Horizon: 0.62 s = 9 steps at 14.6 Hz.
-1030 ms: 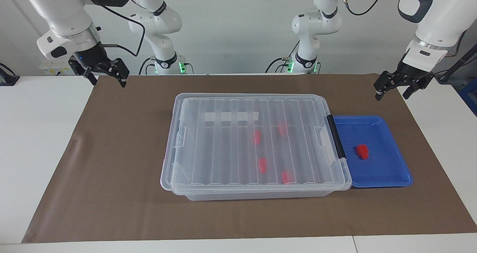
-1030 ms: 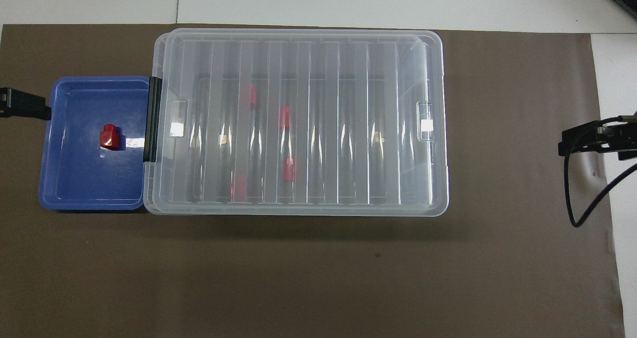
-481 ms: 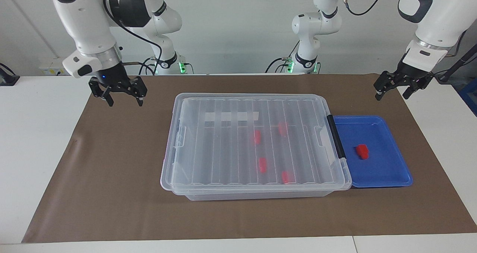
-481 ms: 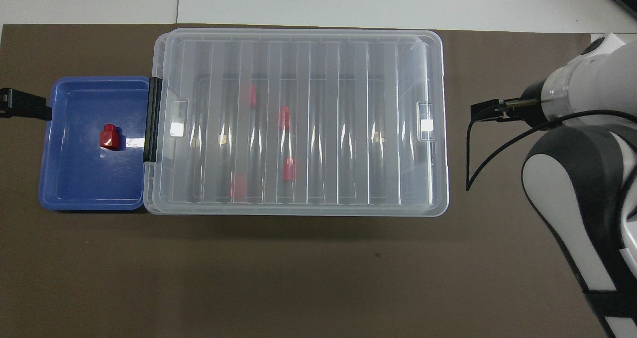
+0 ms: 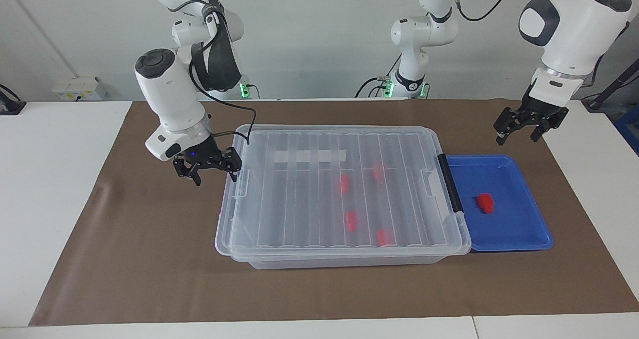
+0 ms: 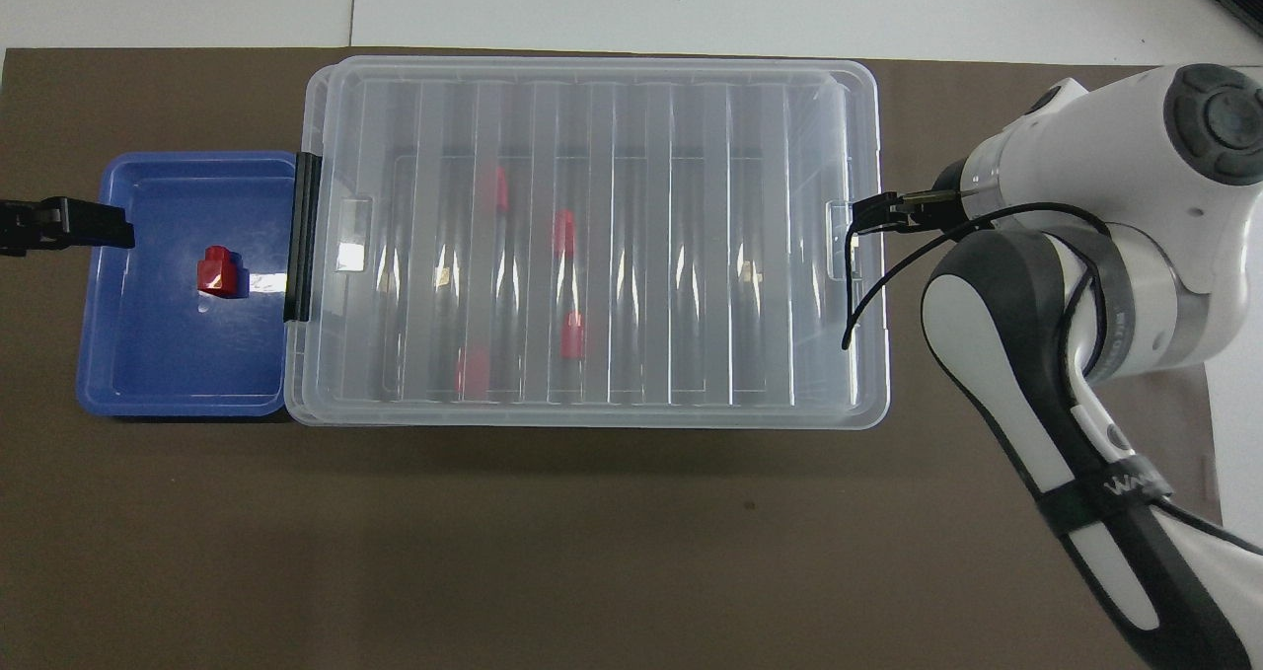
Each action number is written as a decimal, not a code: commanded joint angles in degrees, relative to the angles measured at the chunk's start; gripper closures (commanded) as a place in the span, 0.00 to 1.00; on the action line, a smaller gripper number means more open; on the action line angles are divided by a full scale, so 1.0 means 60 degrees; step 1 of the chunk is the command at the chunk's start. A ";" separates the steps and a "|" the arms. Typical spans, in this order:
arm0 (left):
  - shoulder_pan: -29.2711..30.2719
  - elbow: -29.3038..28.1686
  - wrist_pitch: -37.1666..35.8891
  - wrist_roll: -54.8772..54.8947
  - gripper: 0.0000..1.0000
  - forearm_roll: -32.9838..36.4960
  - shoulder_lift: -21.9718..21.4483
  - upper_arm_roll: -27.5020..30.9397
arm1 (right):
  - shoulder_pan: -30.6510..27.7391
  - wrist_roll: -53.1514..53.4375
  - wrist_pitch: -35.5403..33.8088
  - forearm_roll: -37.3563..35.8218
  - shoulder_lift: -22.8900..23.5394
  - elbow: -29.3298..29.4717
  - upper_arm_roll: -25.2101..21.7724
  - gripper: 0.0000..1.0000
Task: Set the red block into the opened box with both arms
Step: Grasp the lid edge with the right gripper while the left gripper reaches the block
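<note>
A red block [image 5: 484,202] [image 6: 218,271] lies in the blue tray [image 5: 519,243] [image 6: 148,399]. The clear box [image 5: 344,128] [image 6: 592,63] has its ribbed lid resting on it, with several more red blocks [image 5: 352,220] showing through. My right gripper [image 5: 215,179] hangs open, low beside the box's end toward the right arm's side, close to the lid's tab. In the overhead view the right arm leaves that gripper in sight. My left gripper [image 5: 515,139] is open in the air over the mat at the tray's end away from the box. One of its fingers [image 6: 99,226] reaches over the tray's rim.
A black latch [image 5: 451,181] [image 6: 302,236] sits on the box's end that touches the tray. A brown mat [image 5: 150,259] covers the table under everything. A black cable [image 6: 858,295] from the right wrist loops over the lid's corner.
My right arm has swung from the mat's corner down to the box's end. The left gripper has shifted slightly toward the tray. Box, tray and blocks have not moved.
</note>
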 commanded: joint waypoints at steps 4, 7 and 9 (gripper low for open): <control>0.0191 -0.1584 0.1867 -0.0038 0.00 -0.0162 -0.0265 0.0073 | -0.0199 0.0081 0.0632 0.0186 0.0306 -0.0150 -0.0040 0.00; 0.0265 -0.1953 0.2981 0.0006 0.00 -0.0162 0.0537 0.0073 | -0.0433 0.0081 0.0647 0.0039 0.0336 -0.0121 -0.0055 0.00; 0.0265 -0.2274 0.3932 -0.0009 0.00 -0.0162 0.0935 0.0073 | -0.0594 0.0081 0.0603 -0.0034 0.0351 -0.0091 -0.0069 0.00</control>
